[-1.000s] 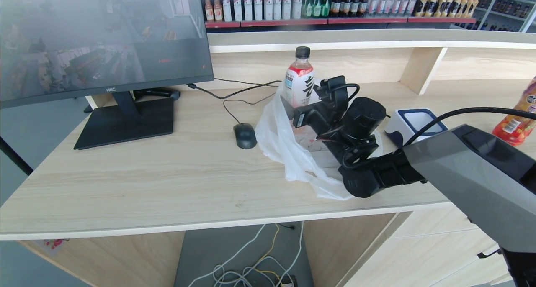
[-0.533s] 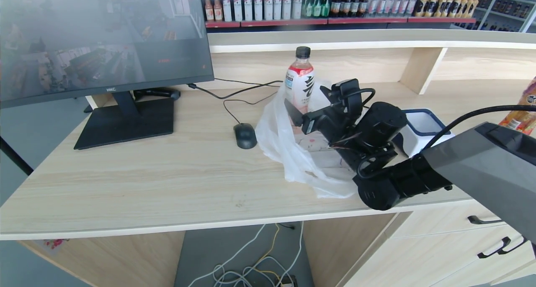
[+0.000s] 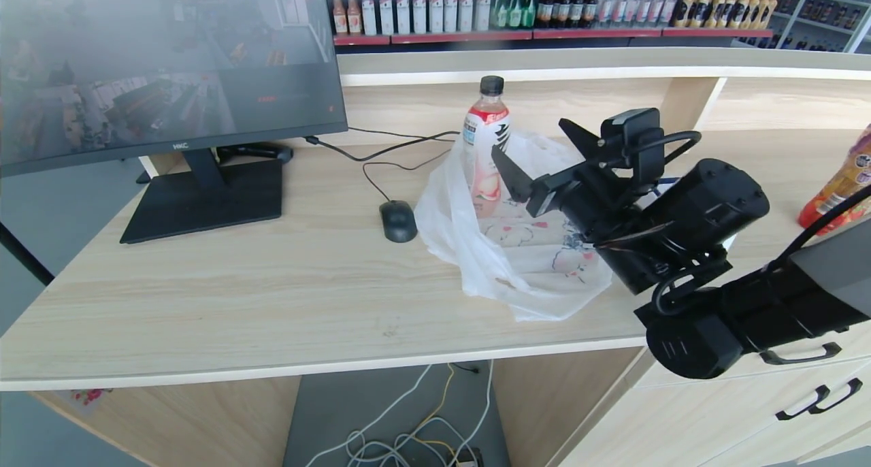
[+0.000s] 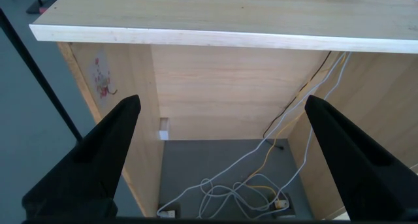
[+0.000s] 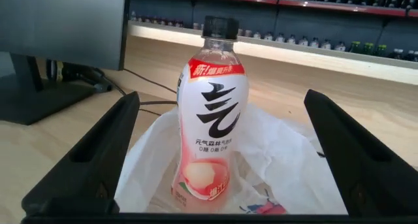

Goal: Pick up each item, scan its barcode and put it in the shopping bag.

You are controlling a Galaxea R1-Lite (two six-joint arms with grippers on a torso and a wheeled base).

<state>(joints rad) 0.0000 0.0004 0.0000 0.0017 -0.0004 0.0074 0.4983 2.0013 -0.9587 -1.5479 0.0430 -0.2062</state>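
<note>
Right jaws spread wide and empty, bottle (image 3: 484, 157) standing in the bag (image 3: 524, 263) just ahead. Clip it and it probably topples.

The bottle (image 3: 486, 147) has a black cap, a white label with a red band, a black brush sign and a pink peach, the shopping bag (image 3: 517, 269) is milky white with pink and red drawings, and left of this bag the mouse (image 3: 398, 220) is black on the pale wood-grain counter (image 3: 272, 283)
</note>
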